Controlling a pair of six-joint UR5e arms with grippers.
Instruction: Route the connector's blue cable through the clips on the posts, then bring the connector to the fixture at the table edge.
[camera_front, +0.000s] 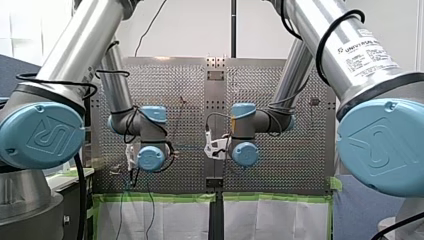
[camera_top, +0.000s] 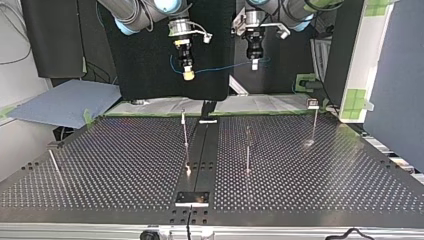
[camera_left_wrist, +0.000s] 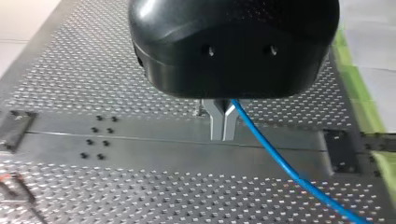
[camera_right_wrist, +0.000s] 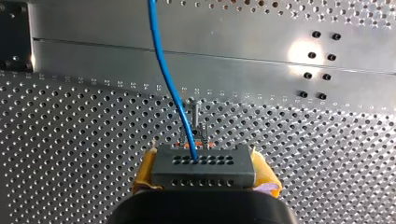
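The right hand grips the grey connector; the left hand pinches the blue cable running from it, both held above the centre strip of the desk.

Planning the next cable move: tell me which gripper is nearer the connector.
Right. My right gripper is shut on the connector, which sits between its yellow pads. My left gripper is apart from it, holding the blue cable further along its run.

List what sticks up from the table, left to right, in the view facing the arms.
leaning rod → post by the centre strip → middle post → right-hand post with a clip on top
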